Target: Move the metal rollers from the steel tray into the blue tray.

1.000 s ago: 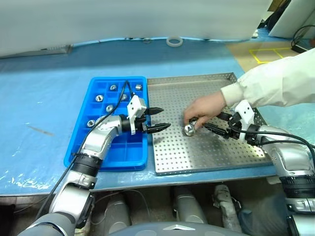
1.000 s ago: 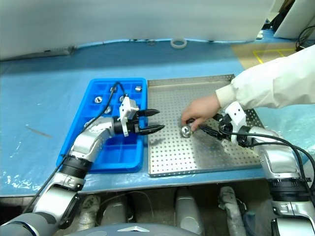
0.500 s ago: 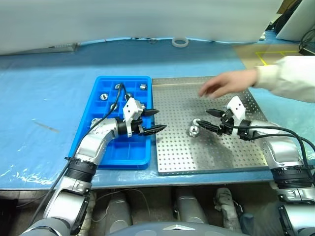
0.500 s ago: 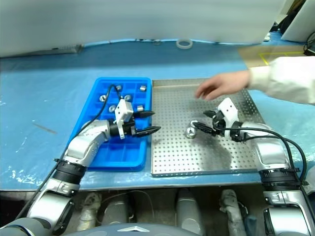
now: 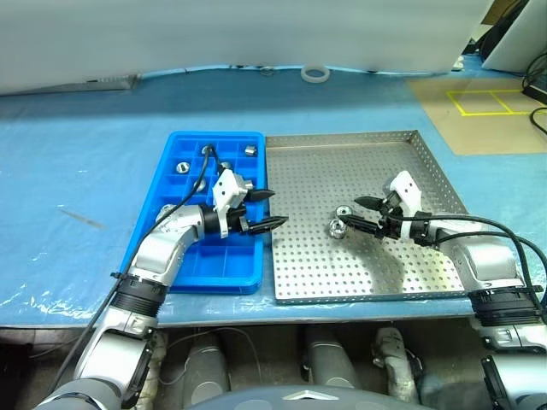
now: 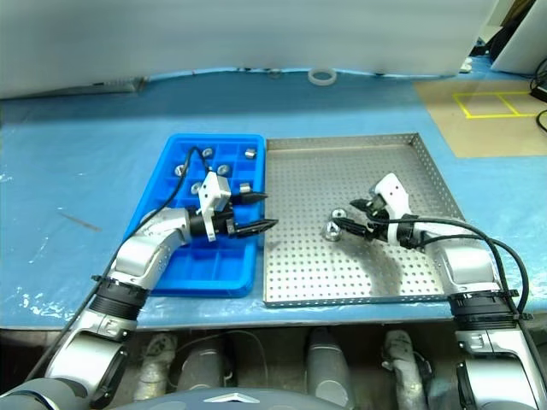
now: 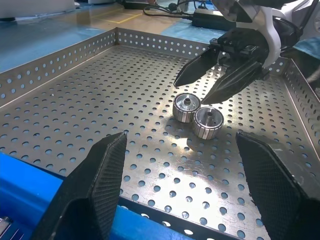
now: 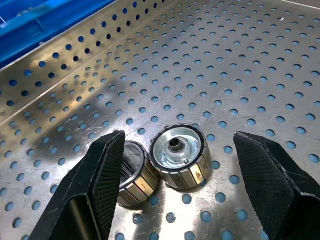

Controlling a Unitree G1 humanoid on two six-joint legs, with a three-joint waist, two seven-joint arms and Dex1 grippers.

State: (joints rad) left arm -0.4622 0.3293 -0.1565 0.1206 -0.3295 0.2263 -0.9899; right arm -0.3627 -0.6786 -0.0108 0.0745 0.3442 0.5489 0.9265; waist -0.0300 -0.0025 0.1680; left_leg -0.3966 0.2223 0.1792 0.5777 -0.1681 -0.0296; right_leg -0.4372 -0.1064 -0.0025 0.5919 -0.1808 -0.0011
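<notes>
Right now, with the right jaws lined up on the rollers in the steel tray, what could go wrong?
1. The two metal rollers sit touching on the steel tray. The open right gripper may catch both or knock one rolling.
2. Both stand on their flat ends, so a nudge could tip them over on the perforated floor.
3. The open left gripper hangs over the seam with the blue tray, near the right arm's likely drop path; the arms could clash.

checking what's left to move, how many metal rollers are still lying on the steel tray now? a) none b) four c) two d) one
c) Two metal rollers lie side by side on the steel tray, right in front of the open right gripper.
</notes>
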